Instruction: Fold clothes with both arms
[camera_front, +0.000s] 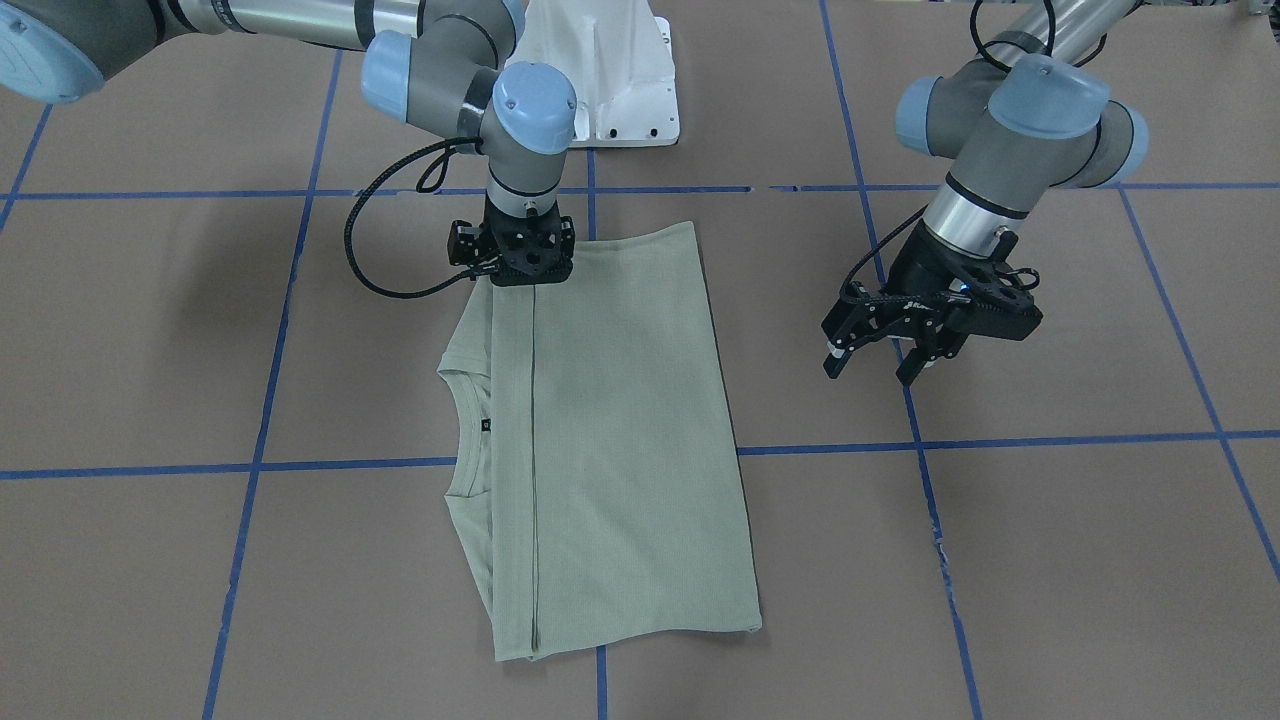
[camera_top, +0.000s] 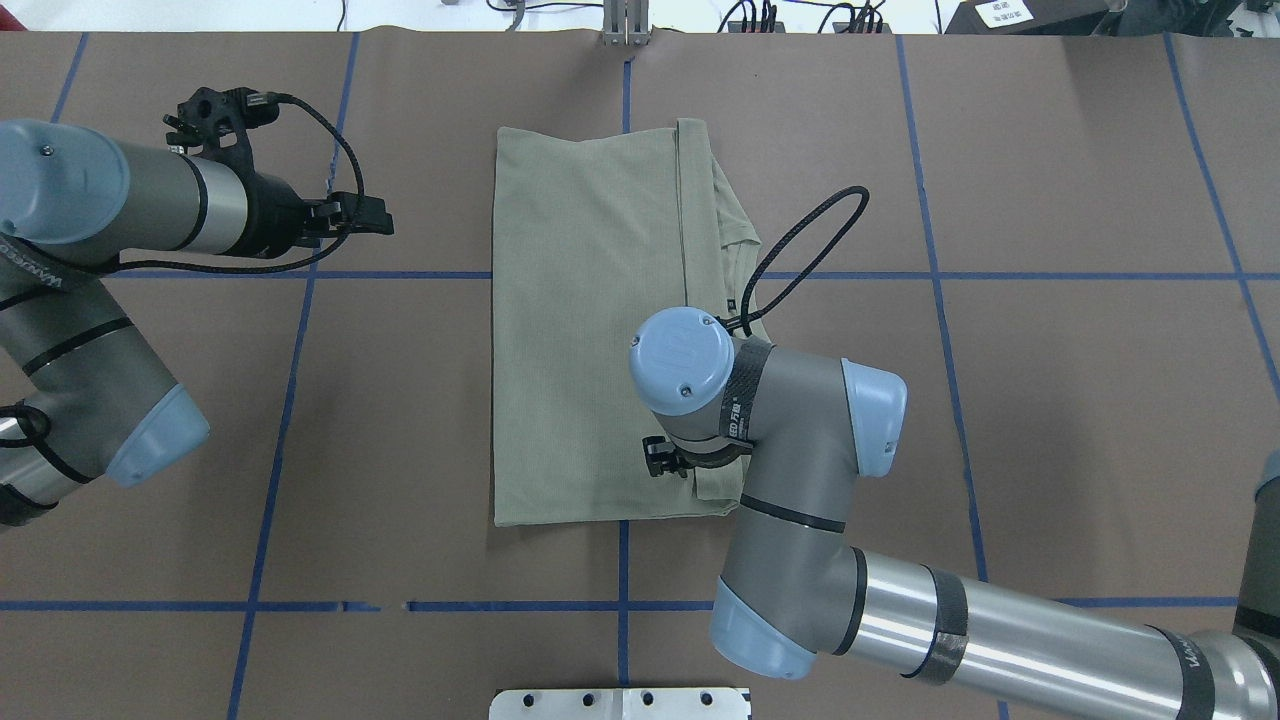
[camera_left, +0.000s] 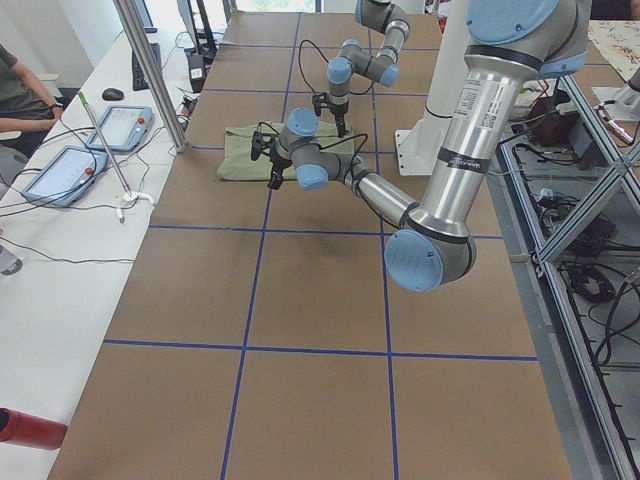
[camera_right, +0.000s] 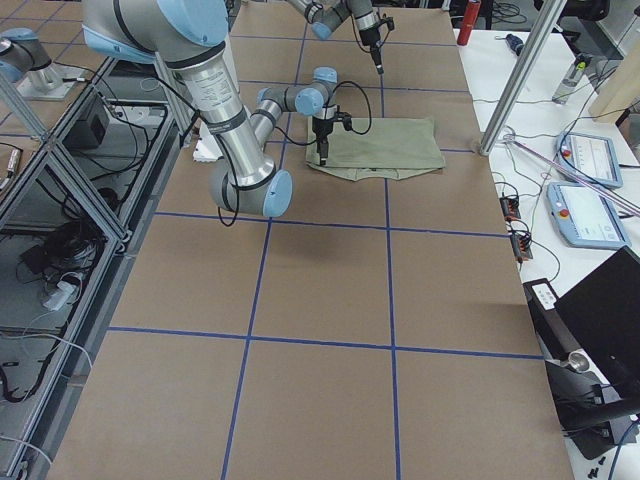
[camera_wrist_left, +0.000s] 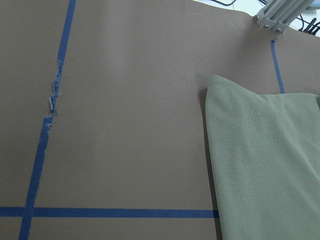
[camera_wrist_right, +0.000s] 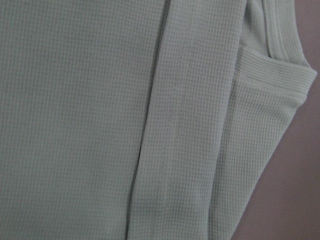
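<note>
The pale green shirt (camera_front: 620, 430) lies folded into a long flat rectangle at mid-table, also visible from overhead (camera_top: 590, 330). Its round collar (camera_front: 465, 430) and small black label (camera_front: 487, 425) peek out along one long side. My right gripper (camera_front: 525, 270) points straight down onto the corner of the shirt nearest the robot; its fingers are hidden under the wrist, so I cannot tell its state. The right wrist view shows mostly knit cloth (camera_wrist_right: 100, 125) and a folded seam. My left gripper (camera_front: 872, 372) hovers open and empty above bare table, well clear of the shirt's other long side (camera_wrist_left: 265, 165).
Blue tape lines (camera_front: 900, 445) grid the brown table cover. The white pedestal base (camera_front: 620, 90) stands behind the shirt. In the exterior left view, a metal post (camera_left: 150, 70), tablets (camera_left: 60, 170) and a seated person (camera_left: 15, 90) sit past the far edge.
</note>
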